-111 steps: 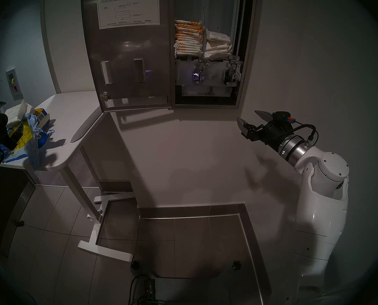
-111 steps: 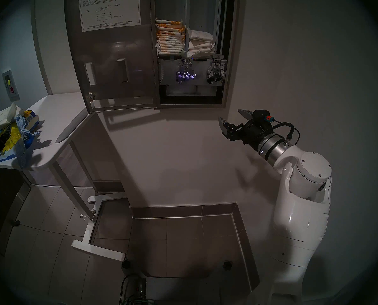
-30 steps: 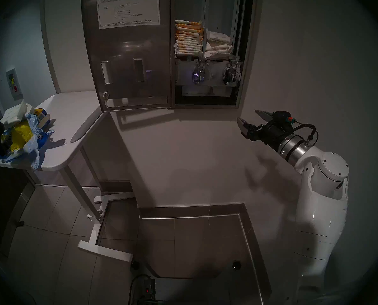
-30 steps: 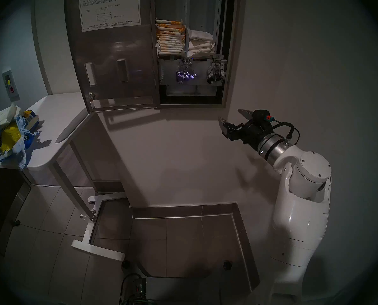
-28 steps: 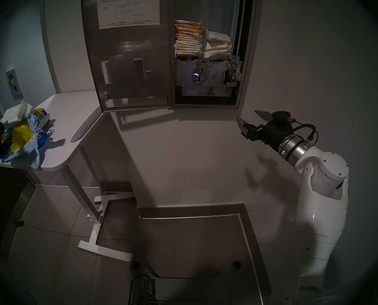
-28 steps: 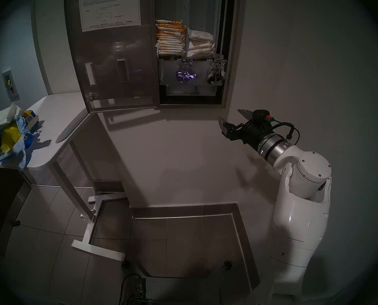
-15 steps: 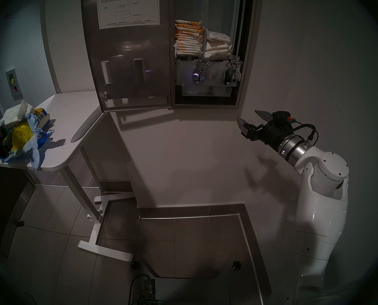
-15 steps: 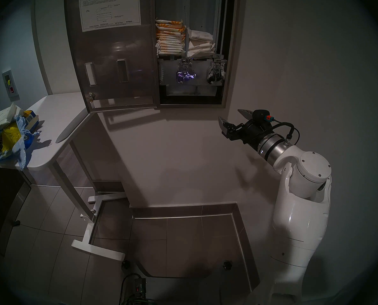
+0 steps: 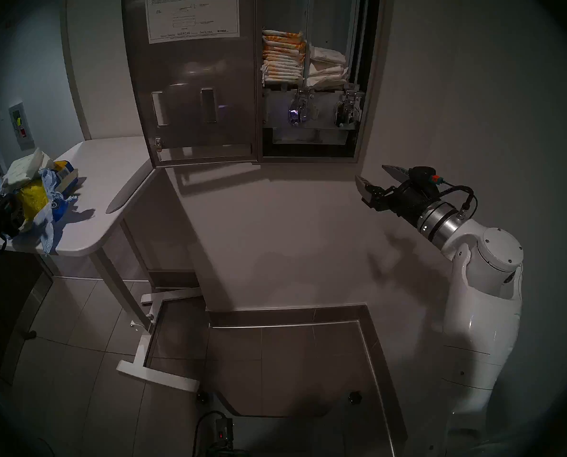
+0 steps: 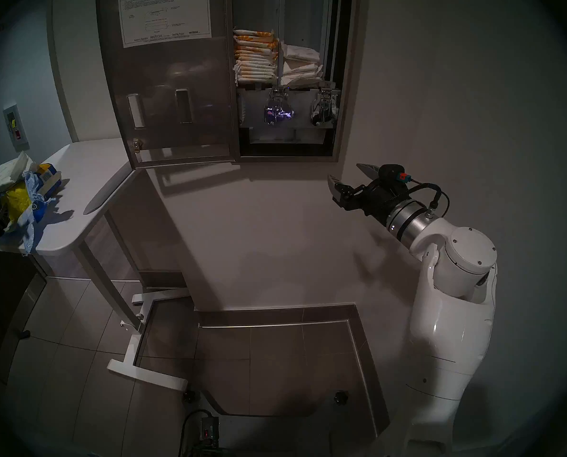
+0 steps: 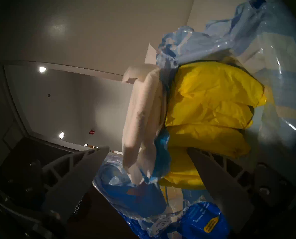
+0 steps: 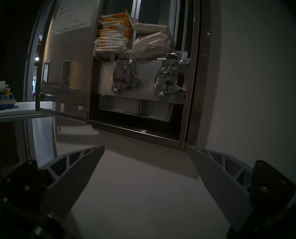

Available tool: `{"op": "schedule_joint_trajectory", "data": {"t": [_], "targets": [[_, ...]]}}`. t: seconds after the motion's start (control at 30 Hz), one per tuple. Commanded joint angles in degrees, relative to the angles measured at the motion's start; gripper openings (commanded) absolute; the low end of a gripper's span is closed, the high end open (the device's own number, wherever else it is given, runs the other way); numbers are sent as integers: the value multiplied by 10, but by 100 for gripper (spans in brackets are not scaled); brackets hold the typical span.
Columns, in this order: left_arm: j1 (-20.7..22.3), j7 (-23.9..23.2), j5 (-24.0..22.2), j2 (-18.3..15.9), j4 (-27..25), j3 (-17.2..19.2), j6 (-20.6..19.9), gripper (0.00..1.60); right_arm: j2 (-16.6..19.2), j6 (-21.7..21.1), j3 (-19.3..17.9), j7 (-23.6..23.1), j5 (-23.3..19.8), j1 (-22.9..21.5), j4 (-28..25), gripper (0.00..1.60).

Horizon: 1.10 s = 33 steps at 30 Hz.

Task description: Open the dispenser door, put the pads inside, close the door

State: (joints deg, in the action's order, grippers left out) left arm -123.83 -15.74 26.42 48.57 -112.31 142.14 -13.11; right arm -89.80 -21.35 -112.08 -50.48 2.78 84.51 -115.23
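The plain white wrapped pads (image 11: 140, 123) lie on the white table (image 9: 110, 189), wedged beside yellow bundles (image 11: 211, 102) in crinkled blue plastic (image 11: 204, 43). The left gripper (image 11: 148, 155) faces them with jaws apart, holding nothing. Judged best: straddle only the white packet's free edge, clear of the plastic, before closing. The tall brushed-steel dispenser door (image 9: 193, 93) stands open; the right gripper (image 9: 372, 177) waits open below the cabinet.

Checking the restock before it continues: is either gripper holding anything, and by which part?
Nothing is held. The left gripper stands open before the plain white wrapped pads; the right gripper is open, empty.
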Motion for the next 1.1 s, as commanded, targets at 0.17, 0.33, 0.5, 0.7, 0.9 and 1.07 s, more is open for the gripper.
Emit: {"op": "schedule_joint_trajectory", "data": {"t": [0.17, 0.33, 0.5, 0.7, 0.9, 1.07], "targets": [[19, 22, 3, -12, 0, 8, 18, 160, 0, 2, 1, 0, -4, -12, -18, 160], [16, 18, 2, -7, -13, 13, 22, 160, 0, 2, 1, 0, -4, -12, -18, 160], [12, 13, 1, -3, -25, 18, 26, 160, 0, 2, 1, 0, -4, -12, -18, 160], [14, 14, 6, -4, -28, 17, 27, 160, 0, 2, 1, 0, -4, -12, -18, 160], [21, 17, 13, -12, -19, 12, 21, 160, 0, 2, 1, 0, -4, -12, -18, 160], [24, 16, 15, -15, -15, 10, 18, 160, 0, 2, 1, 0, -4, -12, -18, 160]]}}
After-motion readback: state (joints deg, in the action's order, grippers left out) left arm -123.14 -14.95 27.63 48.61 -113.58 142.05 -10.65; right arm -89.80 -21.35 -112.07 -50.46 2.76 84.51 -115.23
